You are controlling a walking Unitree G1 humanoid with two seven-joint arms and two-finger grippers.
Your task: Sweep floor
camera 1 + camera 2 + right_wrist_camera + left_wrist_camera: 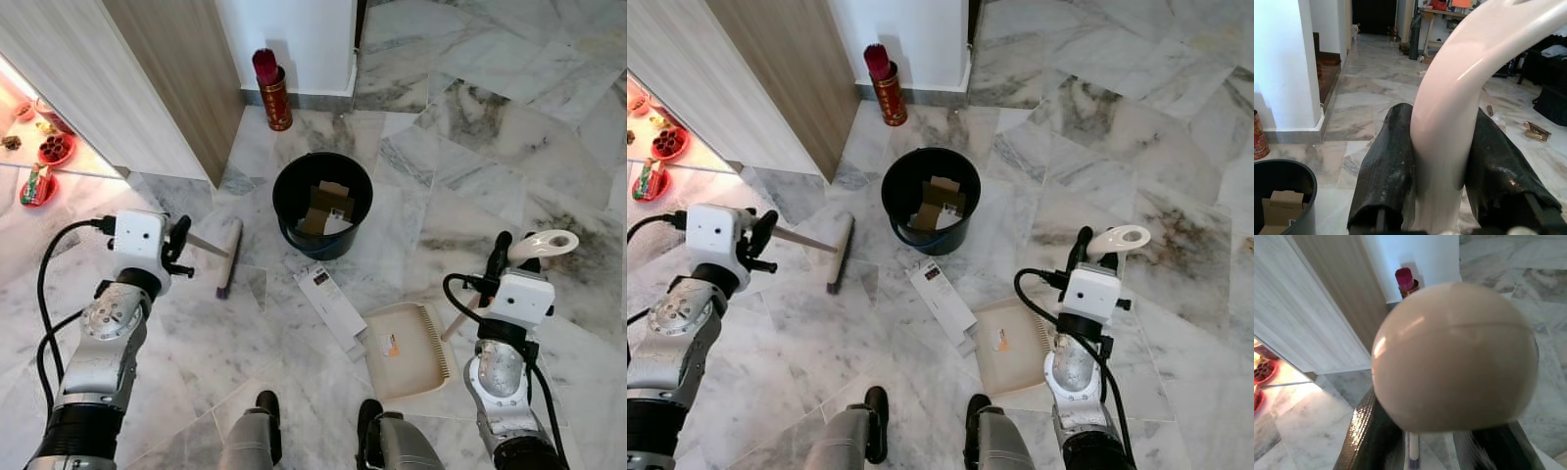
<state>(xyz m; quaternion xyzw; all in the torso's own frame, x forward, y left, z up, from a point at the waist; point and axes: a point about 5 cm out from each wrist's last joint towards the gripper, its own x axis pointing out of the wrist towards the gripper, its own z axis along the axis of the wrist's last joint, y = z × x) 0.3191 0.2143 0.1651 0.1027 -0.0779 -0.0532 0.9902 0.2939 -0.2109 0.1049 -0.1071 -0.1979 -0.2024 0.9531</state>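
Observation:
My left gripper [178, 245] is shut on the broom handle [206, 245]. The broom's brush head [228, 258] rests on the marble floor left of a black bin [322, 206]. The handle's rounded cream end [1454, 357] sits close to the left wrist camera. My right gripper [502, 257] is shut on the cream dustpan handle [1454, 112]. The dustpan [411, 350] lies flat on the floor in front of my right foot. A white flat box [329, 305] lies on the floor between the bin and the dustpan.
The bin holds cardboard pieces [328, 208]. A red and gold cylinder [273, 91] stands by the white wall. A wooden panel [186, 78] rises at the left, with red dishes [44, 166] on a lit surface beyond it. My feet [266, 411] show at the bottom.

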